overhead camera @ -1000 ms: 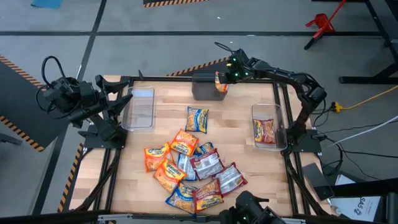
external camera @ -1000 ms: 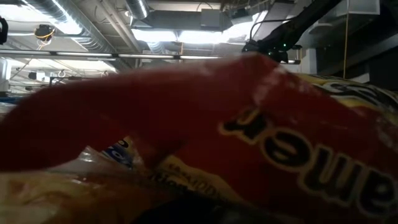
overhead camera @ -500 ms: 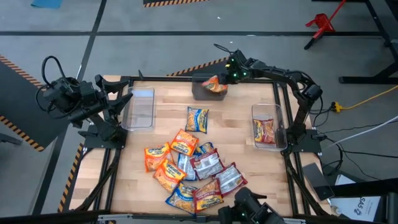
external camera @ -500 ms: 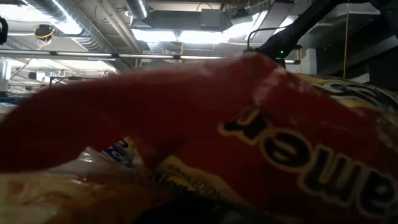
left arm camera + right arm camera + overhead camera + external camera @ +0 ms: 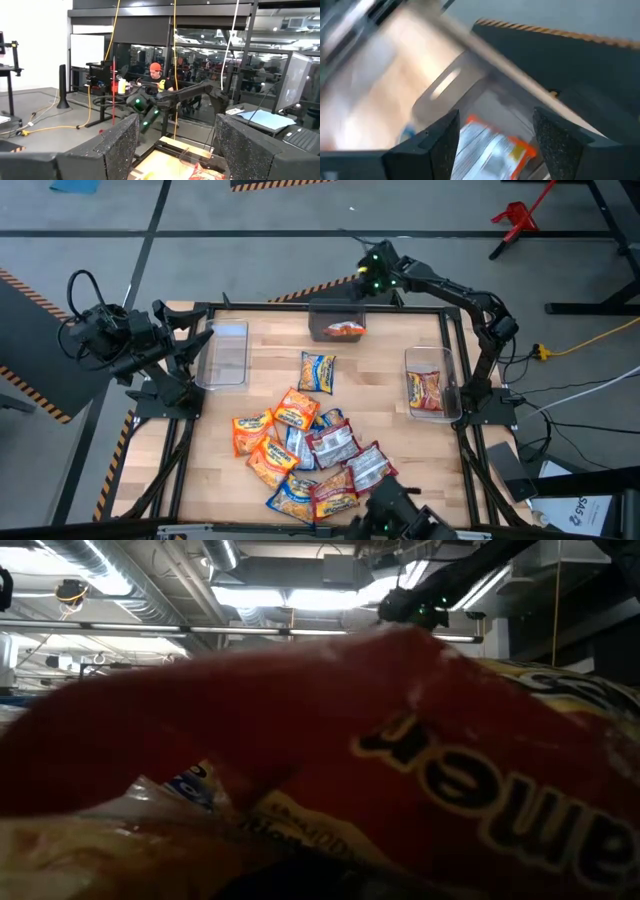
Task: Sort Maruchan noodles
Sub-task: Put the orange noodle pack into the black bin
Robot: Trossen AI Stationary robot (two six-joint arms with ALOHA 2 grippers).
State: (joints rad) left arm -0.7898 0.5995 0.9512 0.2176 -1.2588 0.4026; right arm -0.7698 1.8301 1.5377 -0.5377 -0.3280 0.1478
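The Maruchan noodles lie mostly in a pile on the wooden table's near middle: orange, red-and-silver and blue-and-yellow packets. One blue-and-yellow packet lies alone farther back. An orange packet lies flat in the far bin. My right gripper hangs open above that bin, clear of the packet. My left gripper waits open at the table's left edge, holding nothing.
A clear bin stands at the left. Another bin at the right holds a red packet. In the low view a red packet right at the lens blocks most of the picture. A person sits beyond the table.
My right gripper has let go of the orange packet, which has dropped from upright between the fingers to lying flat in the far bin. The gripper has then risen and drawn back toward the table's far edge, rolling its wrist.
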